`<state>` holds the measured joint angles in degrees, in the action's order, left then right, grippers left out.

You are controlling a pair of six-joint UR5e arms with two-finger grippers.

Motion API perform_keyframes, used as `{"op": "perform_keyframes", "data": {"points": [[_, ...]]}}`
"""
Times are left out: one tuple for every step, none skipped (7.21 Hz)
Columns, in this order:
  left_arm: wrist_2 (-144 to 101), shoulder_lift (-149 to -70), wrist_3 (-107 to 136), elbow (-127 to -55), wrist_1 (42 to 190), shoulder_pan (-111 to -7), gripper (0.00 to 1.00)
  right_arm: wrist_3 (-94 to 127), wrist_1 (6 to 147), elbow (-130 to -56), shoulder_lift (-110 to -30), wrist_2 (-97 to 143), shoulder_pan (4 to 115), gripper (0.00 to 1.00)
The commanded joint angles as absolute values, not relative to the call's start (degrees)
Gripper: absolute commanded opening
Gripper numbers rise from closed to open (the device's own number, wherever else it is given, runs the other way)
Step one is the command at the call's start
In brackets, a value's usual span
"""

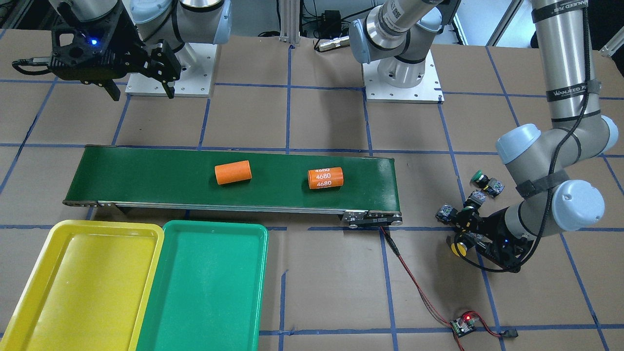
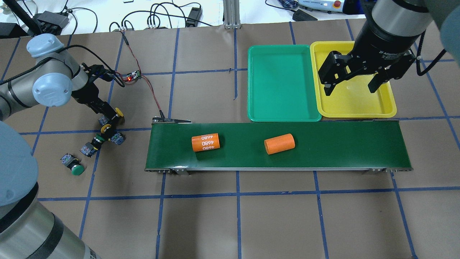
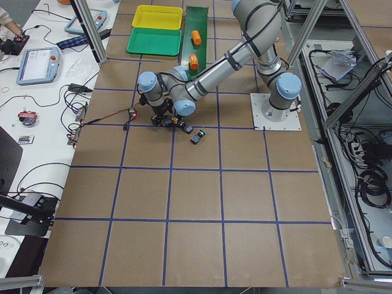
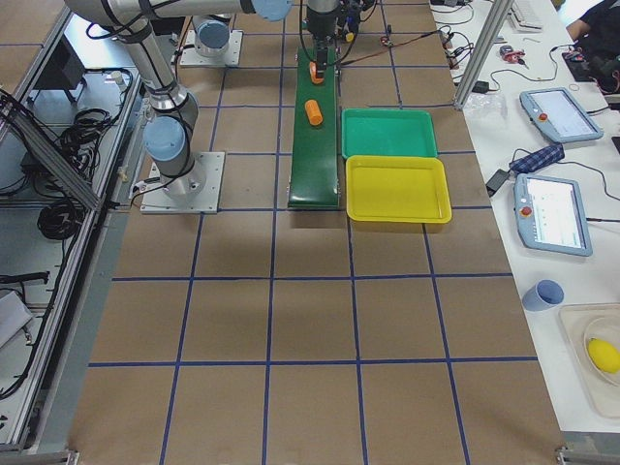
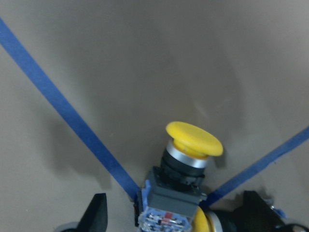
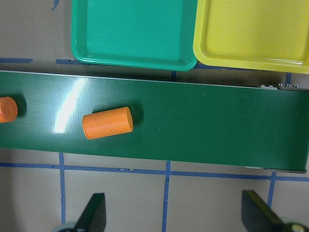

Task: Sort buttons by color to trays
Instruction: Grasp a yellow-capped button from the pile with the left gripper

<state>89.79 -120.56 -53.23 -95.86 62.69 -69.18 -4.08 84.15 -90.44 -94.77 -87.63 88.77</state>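
So, nothing sorted yet: yellow tray [image 1: 87, 287] and green tray [image 1: 209, 287] both bare. All four buttons [image 2: 96, 139] cluster near the surface's [image 2: 251, 216] left edge, past the conveyor's [image 2: 341, 144] end. Left hand [image 1: 462, 230], fingers spread, straddles a yellow button [image 5: 194, 139], ungripped. Right hand [image 2: 350, 90] hangs released, high up, holding nothing.

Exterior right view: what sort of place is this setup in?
Probably a robotics lab or test cell, not a production line: the table is brown board gridded with blue tape, teach pendants and loose cables lie on a side bench, and the conveyor belt is a short tabletop unit.
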Motion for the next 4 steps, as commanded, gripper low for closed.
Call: {"op": "perform_keyframes", "data": {"points": [[89.8,-122.2,-50.6,-95.8,60.8,-69.7,0.45,-4.0,84.2,-90.4,-94.8,-87.6,88.8,1.0],[90.3,-121.6,-50.3,-95.7,60.8,-69.9,0.02,-4.1,84.2,-90.4,-94.7,-87.6,88.8,1.0],[90.0,-121.8,-50.3,-95.9,60.9,-69.9,0.0,-4.0,84.2,-90.4,-94.7,-87.6,88.8,1.0],[89.9,-120.7,-48.4,-95.5,61.6,-69.9,0.0,-4.1,84.2,-90.4,-94.7,-87.6,88.8,1.0]]}}
